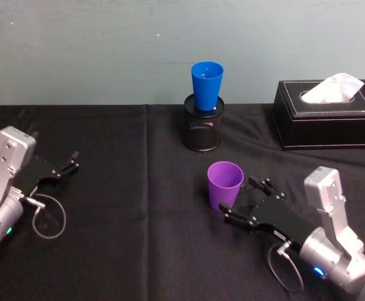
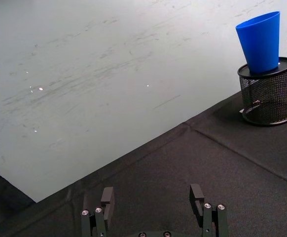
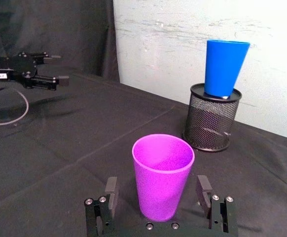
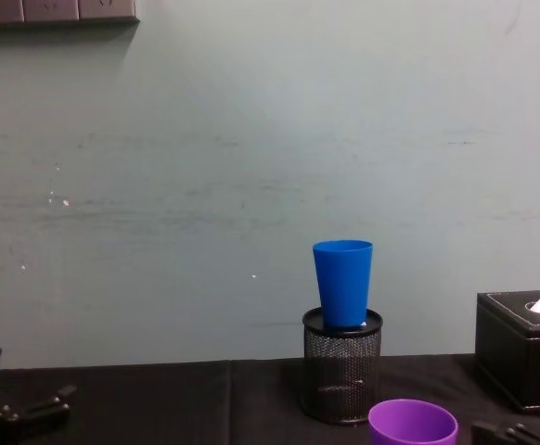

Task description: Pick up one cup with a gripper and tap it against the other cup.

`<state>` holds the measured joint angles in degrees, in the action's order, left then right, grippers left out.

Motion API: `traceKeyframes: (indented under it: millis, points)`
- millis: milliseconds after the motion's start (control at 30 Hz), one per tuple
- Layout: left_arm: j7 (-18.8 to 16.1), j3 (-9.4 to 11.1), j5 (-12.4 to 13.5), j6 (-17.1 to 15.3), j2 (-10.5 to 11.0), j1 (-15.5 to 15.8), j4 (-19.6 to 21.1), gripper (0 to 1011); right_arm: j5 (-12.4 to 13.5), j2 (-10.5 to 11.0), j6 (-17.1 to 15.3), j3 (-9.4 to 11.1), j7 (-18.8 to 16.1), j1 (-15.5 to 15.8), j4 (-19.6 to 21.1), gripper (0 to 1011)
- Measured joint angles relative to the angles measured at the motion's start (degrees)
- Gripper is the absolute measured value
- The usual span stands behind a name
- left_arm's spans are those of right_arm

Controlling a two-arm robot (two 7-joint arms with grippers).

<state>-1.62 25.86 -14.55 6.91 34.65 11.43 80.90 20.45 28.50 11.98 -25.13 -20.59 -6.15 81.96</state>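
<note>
right wrist view: purple cup (image 3: 163, 163) stands upright inside the open right hand (image 3: 157, 186), touching neither finger.

Even, dimmish light; shadows seemingly faint.

Cup (image 1: 207, 84) on holder (image 1: 202, 128), behind tumbler (image 1: 224, 184)

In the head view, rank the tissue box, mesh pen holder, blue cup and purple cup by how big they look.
Largest: tissue box.
Next: mesh pen holder.
Then: blue cup and purple cup look alike; purple sits nearer the camera, so unranked.
</note>
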Motion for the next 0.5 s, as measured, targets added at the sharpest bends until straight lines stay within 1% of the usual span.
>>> traceKeyframes:
  millis: [133, 167, 333, 367, 500]
  points:
    - [0.0, 0.0, 0.0, 0.0, 0.0, 0.0, 0.0, 1000, -0.5, -1.8, -1.1, -0.2, -0.5, -1.9, -1.7, 1003]
    - [0.0, 0.0, 0.0, 0.0, 0.0, 0.0, 0.0, 1000, -0.5, -1.8, -1.1, -0.2, -0.5, -1.9, -1.7, 1003]
    - [0.0, 0.0, 0.0, 0.0, 0.0, 0.0, 0.0, 1000, -1.3, -4.0, -1.7, -0.1, -0.7, -4.2, -4.4, 1003]
    - [0.0, 0.0, 0.0, 0.0, 0.0, 0.0, 0.0, 1000, -1.3, -4.0, -1.7, -0.1, -0.7, -4.2, -4.4, 1003]
    - [0.0, 0.0, 0.0, 0.0, 0.0, 0.0, 0.0, 1000, -1.8, -5.5, -1.9, 0.2, -0.9, -5.4, -6.2, 1003]
